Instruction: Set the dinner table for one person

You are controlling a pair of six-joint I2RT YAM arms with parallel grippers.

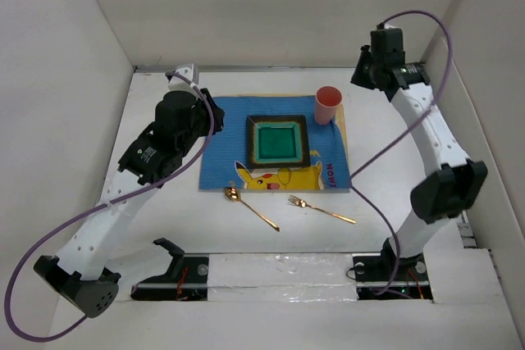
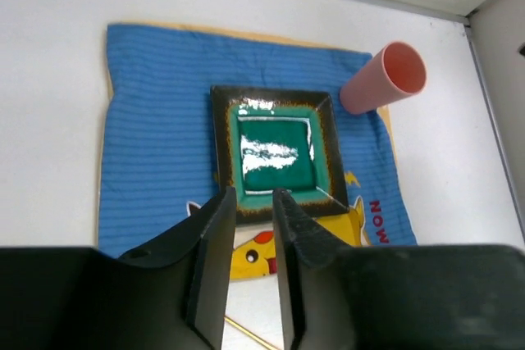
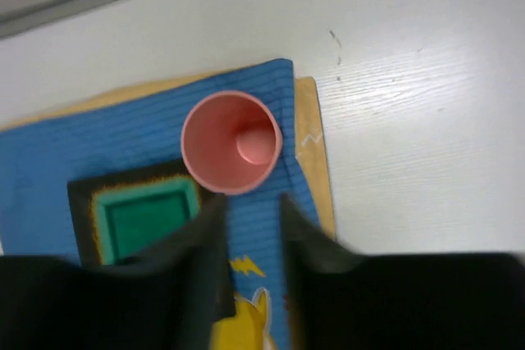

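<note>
top external view shows the white table (image 1: 189,219) under the mat (image 1: 225,120), left gripper (image 2: 253,196) and right gripper (image 3: 250,202) part open and empty, and the right one could tip the cup (image 3: 231,141) if it drops crooked.

counter (image 1: 189,219): white | mat (image 2: 156,120): blue, thin stripes, yellow cartoon | plate (image 2: 275,149): green middle, dark brown rim | cup (image 3: 230,141): pink | spoon (image 1: 252,207), fork (image 1: 321,209): gold | left tool (image 2: 254,198), right tool (image 3: 251,206): black

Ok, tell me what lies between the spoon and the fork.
Nothing: in the top view only bare white dinner table separates the spoon from the fork.
</note>
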